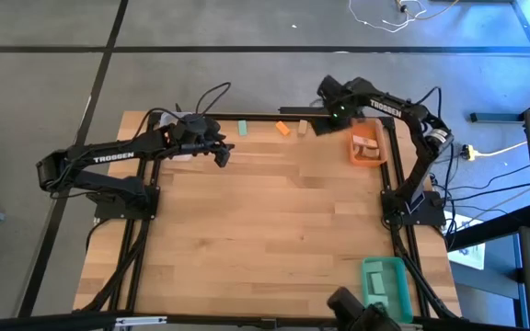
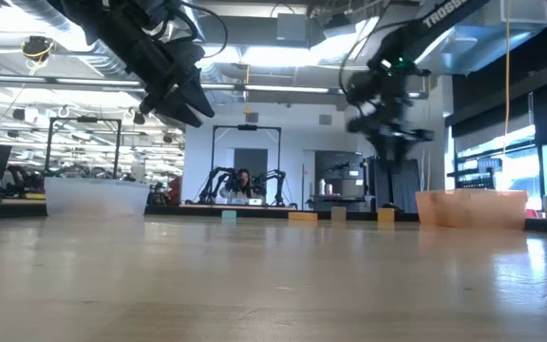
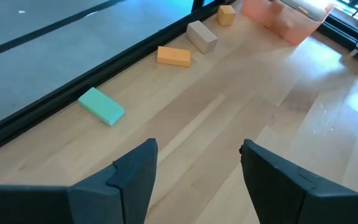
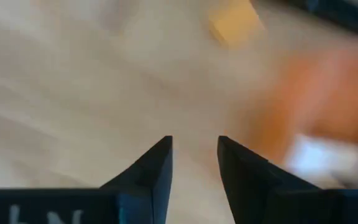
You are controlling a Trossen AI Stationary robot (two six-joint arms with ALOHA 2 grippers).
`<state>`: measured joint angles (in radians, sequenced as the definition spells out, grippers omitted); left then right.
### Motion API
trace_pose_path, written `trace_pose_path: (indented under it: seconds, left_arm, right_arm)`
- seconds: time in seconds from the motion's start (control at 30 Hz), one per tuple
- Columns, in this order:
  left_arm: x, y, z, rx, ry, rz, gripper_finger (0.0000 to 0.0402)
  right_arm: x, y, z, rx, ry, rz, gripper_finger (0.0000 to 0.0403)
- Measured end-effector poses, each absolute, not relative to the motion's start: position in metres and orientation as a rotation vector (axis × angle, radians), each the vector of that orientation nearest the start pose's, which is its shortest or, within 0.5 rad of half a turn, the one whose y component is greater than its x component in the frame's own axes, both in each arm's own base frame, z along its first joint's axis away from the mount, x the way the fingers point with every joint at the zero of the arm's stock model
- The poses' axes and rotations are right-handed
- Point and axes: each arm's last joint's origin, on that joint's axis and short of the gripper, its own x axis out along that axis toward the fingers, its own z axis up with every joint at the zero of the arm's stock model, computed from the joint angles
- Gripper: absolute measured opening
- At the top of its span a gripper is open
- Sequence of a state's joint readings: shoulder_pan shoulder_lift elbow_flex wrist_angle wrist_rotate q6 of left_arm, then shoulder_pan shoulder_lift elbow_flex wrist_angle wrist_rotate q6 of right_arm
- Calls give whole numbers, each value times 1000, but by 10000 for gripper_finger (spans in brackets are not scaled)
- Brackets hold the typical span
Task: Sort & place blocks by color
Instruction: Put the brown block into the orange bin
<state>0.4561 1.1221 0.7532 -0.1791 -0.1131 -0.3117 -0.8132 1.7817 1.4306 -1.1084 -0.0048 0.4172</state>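
Note:
Four blocks lie in a row along the table's far edge: a teal bar (image 1: 243, 128) (image 3: 101, 106), an orange bar (image 1: 283, 129) (image 3: 173, 56), a pale wood bar (image 1: 304, 128) (image 3: 202, 36) and a small orange cube (image 3: 226, 15) (image 2: 386, 217). My left gripper (image 1: 221, 153) (image 3: 194, 155) hangs open above the table, near-left of the teal bar. My right gripper (image 1: 334, 112) (image 4: 194, 146) is raised over the far edge beside the orange bin, open by a narrow gap and holding nothing. A blurred orange block (image 4: 235, 25) lies ahead of it.
An orange bin (image 1: 368, 145) (image 2: 468, 207) with pale blocks inside sits at the far right. A green bin (image 1: 385, 280) is at the near right, and a clear bin (image 2: 98, 195) sits far left under my left arm. The table's middle is bare wood (image 1: 265, 230).

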Motion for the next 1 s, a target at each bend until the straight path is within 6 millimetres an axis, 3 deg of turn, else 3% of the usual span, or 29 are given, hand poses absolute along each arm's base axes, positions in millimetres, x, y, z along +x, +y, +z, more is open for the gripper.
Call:
trace_pose_path:
  seconds: [0.27,0.4,0.67,1.0]
  left_arm:
    - [212,108,258,-415,454,644,219]
    - [212,108,258,-415,457,644,219]
    - [212,108,258,-409,459,642,219]
    - [212,108,258,-389,469,637,219]
  right_arm:
    - [266,-258,255,967,848,-829,128]
    - [270,-255,256,936,846,-761,119]
    - [272,-253,256,831,888,-673,57]
    - [271,-256,247,948,864,-834,108]
